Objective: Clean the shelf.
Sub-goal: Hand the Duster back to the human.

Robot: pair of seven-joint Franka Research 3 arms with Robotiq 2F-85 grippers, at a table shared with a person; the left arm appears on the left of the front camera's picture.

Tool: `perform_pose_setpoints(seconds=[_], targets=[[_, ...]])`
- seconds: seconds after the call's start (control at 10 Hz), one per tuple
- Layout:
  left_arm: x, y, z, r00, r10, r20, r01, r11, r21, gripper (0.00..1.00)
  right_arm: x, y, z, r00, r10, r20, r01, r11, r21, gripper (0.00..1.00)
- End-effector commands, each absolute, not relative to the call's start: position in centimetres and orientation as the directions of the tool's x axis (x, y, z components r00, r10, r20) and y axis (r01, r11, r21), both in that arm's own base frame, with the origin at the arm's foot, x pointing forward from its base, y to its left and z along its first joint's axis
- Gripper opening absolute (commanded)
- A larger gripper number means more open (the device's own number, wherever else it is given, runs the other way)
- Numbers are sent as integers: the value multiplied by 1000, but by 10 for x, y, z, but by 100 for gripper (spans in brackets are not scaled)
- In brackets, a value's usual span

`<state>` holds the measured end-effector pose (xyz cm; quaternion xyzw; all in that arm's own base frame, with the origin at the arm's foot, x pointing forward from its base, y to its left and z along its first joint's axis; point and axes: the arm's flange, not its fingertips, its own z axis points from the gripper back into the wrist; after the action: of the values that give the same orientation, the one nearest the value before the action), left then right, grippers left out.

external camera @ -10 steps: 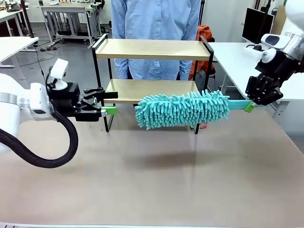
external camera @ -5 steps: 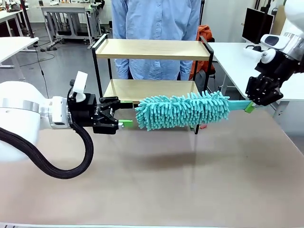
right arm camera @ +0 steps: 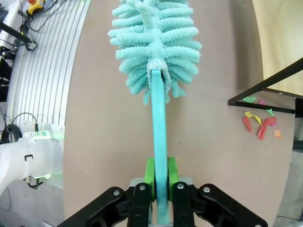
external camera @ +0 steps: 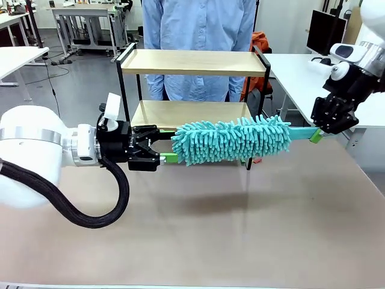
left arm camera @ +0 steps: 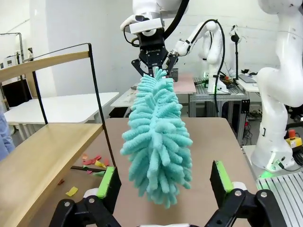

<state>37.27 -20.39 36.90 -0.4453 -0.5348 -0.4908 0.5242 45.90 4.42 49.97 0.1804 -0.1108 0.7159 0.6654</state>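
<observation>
The shelf (external camera: 192,62) stands at the table's far side, two light wooden boards in a black frame; its lower board (left arm camera: 42,156) lies at left in the left wrist view. A teal fluffy duster (external camera: 231,140) hangs level in front of the lower board. My right gripper (external camera: 316,133) is shut on the duster's flat teal handle (right arm camera: 158,137), which sits between the green pads of that gripper (right arm camera: 160,177). My left gripper (external camera: 166,144) is open, its green-padded fingertips (left arm camera: 106,182) flanking the free tip of the duster head (left arm camera: 158,142) without closing on it.
A person in a blue shirt (external camera: 198,24) stands behind the shelf. Small coloured scraps (right arm camera: 258,123) lie on the table under the shelf's frame. White tables stand at both sides (external camera: 301,72). The brown tabletop (external camera: 210,241) in front is bare.
My left arm has moved right across the table until its open fingers reach the duster's free end. The right arm and the duster have stayed still.
</observation>
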Motion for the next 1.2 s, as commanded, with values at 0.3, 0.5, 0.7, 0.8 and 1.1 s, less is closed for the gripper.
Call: perform_pose_setpoints(seconds=[0.3,0.5,0.7,0.8,1.1], targets=[[381,-248,373,13,-26,1000,990,144,-9,100,458,43,503,-40,918,394,-993,-81,88,13],[383,-257,368,44,-17,999,991,128,-41,100,458,43,503,-40,918,394,-993,-81,88,13],[384,-263,365,57,-22,998,990,128,-54,100,458,43,503,-40,918,394,-993,-81,88,13],[386,-263,364,67,-23,998,988,138,-63,100,458,43,503,-40,918,394,-993,-81,88,13],[385,-260,366,104,-2,995,987,127,-102,0,458,43,503,-40,918,394,-993,-81,88,13]])
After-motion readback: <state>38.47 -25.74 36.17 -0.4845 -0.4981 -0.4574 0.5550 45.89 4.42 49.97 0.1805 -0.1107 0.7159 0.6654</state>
